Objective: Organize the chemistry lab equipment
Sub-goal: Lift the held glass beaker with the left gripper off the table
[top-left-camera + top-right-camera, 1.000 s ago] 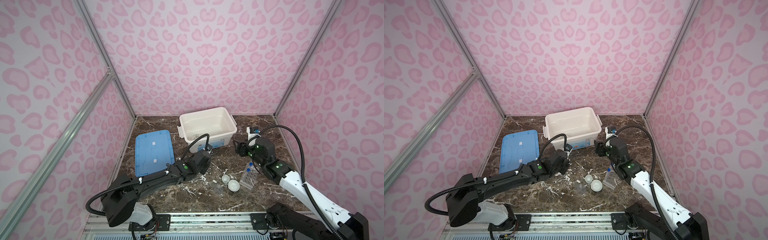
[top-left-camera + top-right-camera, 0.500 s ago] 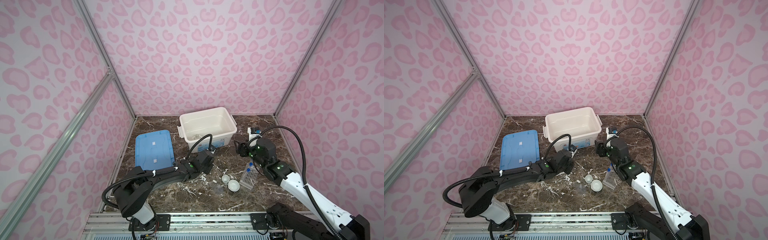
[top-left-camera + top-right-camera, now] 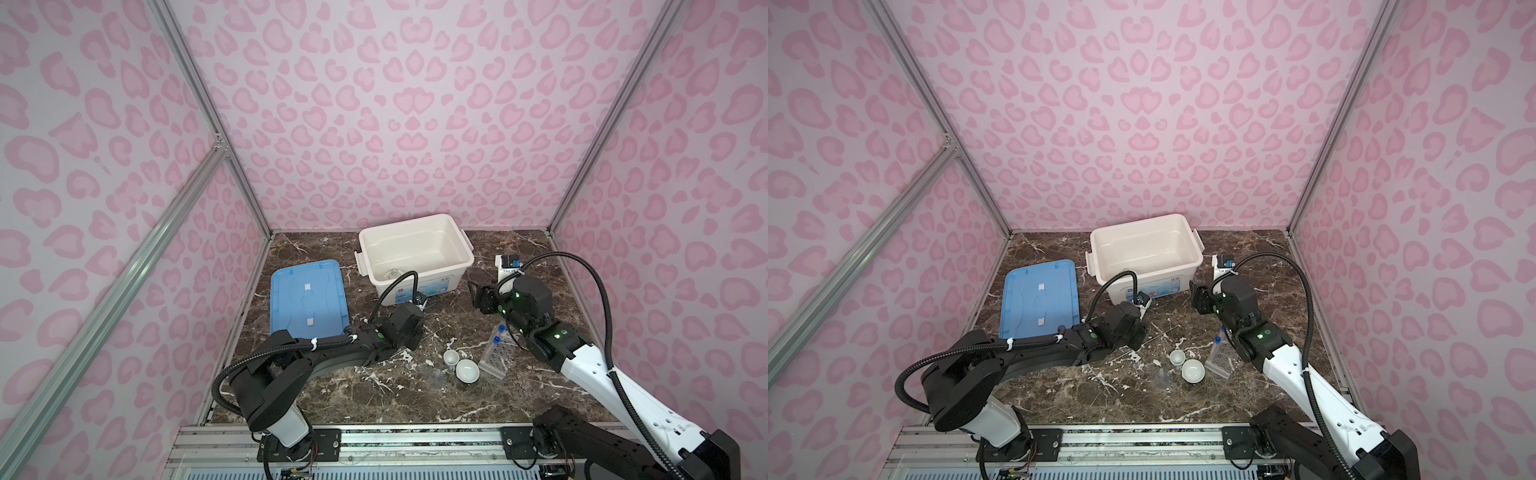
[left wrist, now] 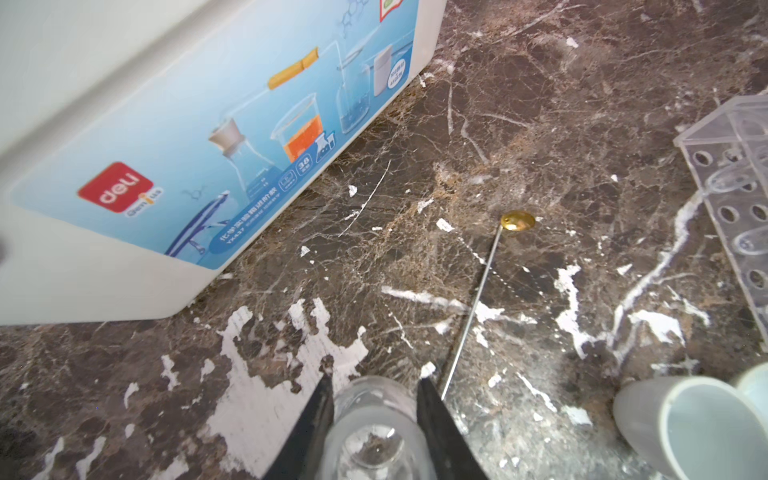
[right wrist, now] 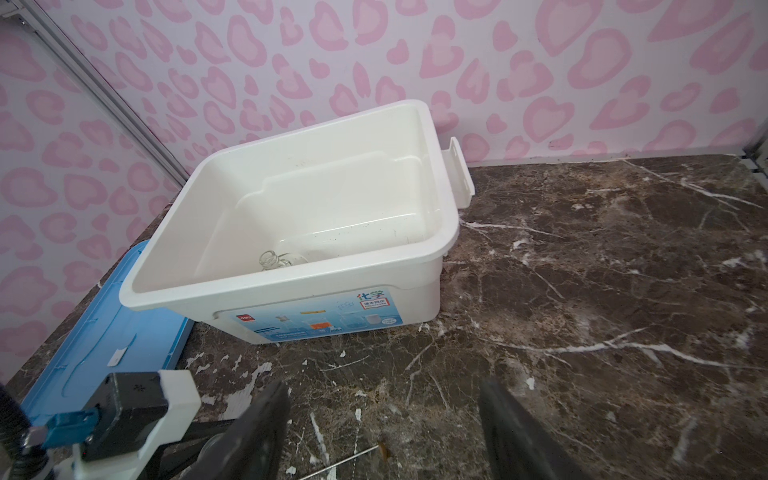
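Glass flask (image 4: 370, 436) — cut off at the wrist view's edge — is clamped in the left hand (image 4: 374, 382); right hand (image 5: 384, 386) gapes empty.

Two white dishes (image 3: 451, 356) (image 3: 467, 370), two blue-capped tubes (image 3: 501, 328) (image 3: 496, 340), one rack (image 3: 496, 362), at least two flasks (image 4: 365, 432) (image 5: 270, 259), one gold-tipped rod (image 4: 517, 220), one box (image 5: 282, 291), one lid (image 3: 307, 295)

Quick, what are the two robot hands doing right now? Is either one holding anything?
Left hand: closed on a small clear glass flask.
Right hand: open, holding nothing.
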You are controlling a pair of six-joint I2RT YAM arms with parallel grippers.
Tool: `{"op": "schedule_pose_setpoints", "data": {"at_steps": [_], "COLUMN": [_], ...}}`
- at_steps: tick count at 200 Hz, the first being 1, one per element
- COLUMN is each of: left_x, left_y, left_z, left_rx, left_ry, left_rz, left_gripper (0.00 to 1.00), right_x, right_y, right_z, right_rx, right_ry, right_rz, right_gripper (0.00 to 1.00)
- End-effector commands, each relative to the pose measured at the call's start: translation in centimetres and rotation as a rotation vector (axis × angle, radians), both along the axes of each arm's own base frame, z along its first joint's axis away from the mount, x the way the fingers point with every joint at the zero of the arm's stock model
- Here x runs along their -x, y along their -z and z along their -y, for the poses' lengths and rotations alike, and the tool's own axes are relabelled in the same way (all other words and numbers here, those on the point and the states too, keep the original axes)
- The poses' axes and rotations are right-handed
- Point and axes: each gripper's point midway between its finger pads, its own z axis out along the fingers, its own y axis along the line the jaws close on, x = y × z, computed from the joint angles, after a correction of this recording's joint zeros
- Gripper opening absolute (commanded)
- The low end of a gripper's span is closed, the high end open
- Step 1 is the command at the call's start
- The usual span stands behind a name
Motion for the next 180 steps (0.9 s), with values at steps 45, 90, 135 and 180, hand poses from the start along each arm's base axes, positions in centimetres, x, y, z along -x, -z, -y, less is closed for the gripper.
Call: {"op": "schedule_pose_setpoints", "data": {"at_steps": [45,90,135,180], "left_x": [-0.2,0.1,0.1,0.1], "left_y": [0.4,0.7,0.3,-2.2], "left_z": [0.4,0.2,-0.1,-0.8], "left_rx": [0.05,0.043,0.037,0.032], "left_ry": [-0.003,0.005,-0.001,-0.026], "left_rz": [0.009,0.011,0.011,0.025], "left_gripper": [0.35,0.49,0.67,0.78], "right_x": [0.0,0.0,0.0,0.1], "right_y": [0.2,0.2,0.2,0.0], "right_z": [0.2,0.3,0.2,0.3], "right_rx": [0.001,0.003,-0.001,-0.002], "right_ry": [0.015,0.016,0.015,0.02], "right_rz": [-0.001,0.002,0.002,0.005], "right_gripper": [0.74,0.74,0.74,0.74]}}
